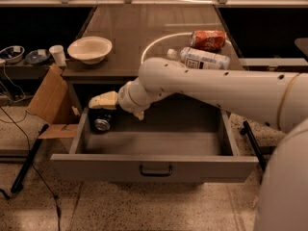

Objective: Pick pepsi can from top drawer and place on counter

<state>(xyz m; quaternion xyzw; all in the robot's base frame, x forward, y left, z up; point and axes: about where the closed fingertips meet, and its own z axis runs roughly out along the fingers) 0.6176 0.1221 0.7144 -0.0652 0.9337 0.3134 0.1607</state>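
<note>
Hand (103, 101) just above pepsi can (102, 122), which lies in top drawer (154, 165), left rear corner. Hand's opening: fully open. Can likely light, slick, dentable; grip across body.

Dim light; hand (103, 101) over shadowed drawer (96, 168)

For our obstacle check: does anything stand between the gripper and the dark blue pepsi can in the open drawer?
Nothing visible does: the gripper is directly above the dark blue pepsi can, which lies in the grey metal drawer's rear corner.
</note>
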